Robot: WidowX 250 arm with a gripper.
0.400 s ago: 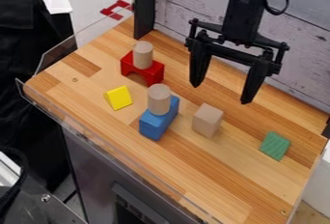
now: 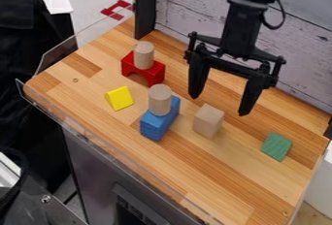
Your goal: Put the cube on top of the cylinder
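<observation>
Whitewashed planks [image 2: 299, 49] are running behind a butcher-block tabletop [image 2: 220, 170], its strips showing in honey and darker brown, with a clear guard [image 2: 57, 54] standing along its edge at the left of the view. On the wood, right of centre and near the blue block, the cube [image 2: 208, 120] is sitting alone. It is showing plain, unpainted wood, pale beige with a faint pinkish tint; its top is catching more light, while one side face is falling into a browner shade. Its edges are looking straight and its faces flat, and one corner is turning toward the camera.

Two bare wooden cylinders are standing upright: one cylinder [image 2: 160, 100] is resting on the blue block [image 2: 157, 123], the other cylinder [image 2: 144, 55] on the red arch block [image 2: 153, 73]. Both are showing smooth, light tan sides and round, slightly greyer tops. Which one the task is meaning, I cannot tell.

Over the table, the black gripper [image 2: 218, 105] is hanging with its two fingers spread wide, nothing between them, just behind and above the cube. A yellow triangular block [image 2: 119, 98] is lying left of the blue block, and a green block [image 2: 277, 146] is lying off to the right
</observation>
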